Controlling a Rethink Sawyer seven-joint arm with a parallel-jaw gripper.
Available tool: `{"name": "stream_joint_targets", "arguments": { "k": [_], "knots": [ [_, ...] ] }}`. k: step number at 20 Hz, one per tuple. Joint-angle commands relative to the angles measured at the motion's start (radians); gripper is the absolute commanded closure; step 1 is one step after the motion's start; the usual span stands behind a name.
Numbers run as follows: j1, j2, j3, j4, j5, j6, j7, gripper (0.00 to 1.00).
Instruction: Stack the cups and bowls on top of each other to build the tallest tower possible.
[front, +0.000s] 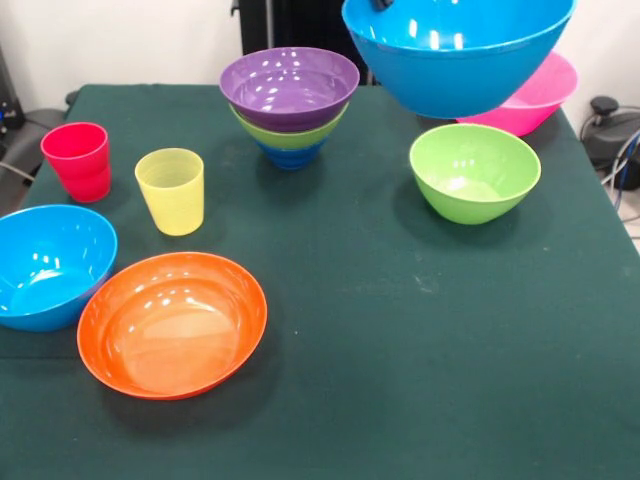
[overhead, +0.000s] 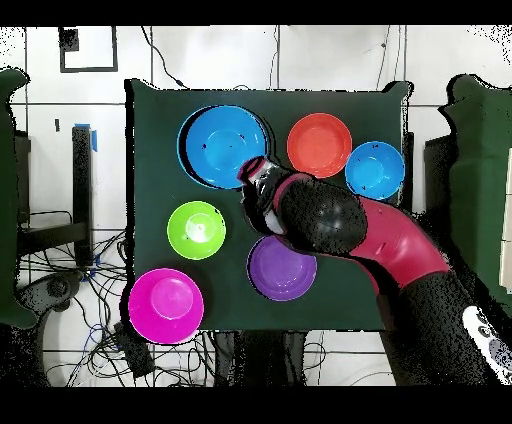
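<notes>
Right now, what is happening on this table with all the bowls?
The robot arm holds a light blue bowl lifted above the table. A pile already stands there: purple on top, lime green and dark blue beneath. Another green bowl, a pink bowl, an orange bowl, a second blue bowl and two cups wait separately.

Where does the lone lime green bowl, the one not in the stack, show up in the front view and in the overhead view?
Front view: the lime green bowl stands right of centre on the table, below the lifted light blue bowl.
Overhead view: it sits left of centre.
Shared landmark: the big pink bowl, its nearest neighbour on the table; behind it in the front view, below and left of it in the overhead view.
</notes>
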Motion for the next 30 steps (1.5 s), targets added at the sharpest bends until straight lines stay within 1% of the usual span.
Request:
{"name": "stream_joint_targets", "arguments": {
  "k": [1, 4, 9, 13, 15, 18, 23, 25, 30],
  "knots": [
    [-0.019, -0.010, 0.037, 0.093, -0.070, 0.039, -0.079, 1.00],
    [-0.026, -0.015, 0.040, 0.099, -0.088, 0.041, -0.091, 1.00],
    [-0.078, -0.024, 0.070, 0.146, -0.117, 0.020, -0.112, 1.00],
    [-0.097, -0.023, 0.079, 0.164, -0.155, 0.009, -0.114, 1.00],
    [-0.108, -0.025, 0.091, 0.177, -0.164, -0.001, -0.110, 1.00],
    [-0.122, -0.037, 0.110, 0.192, -0.170, -0.004, -0.100, 1.00],
    [-0.148, -0.034, 0.141, 0.216, -0.184, -0.018, -0.084, 1.00],
    [-0.164, -0.043, 0.162, 0.234, -0.179, -0.024, -0.081, 1.00],
    [-0.215, -0.077, 0.223, 0.259, -0.152, 0.000, -0.084, 1.00]
  ]
}}
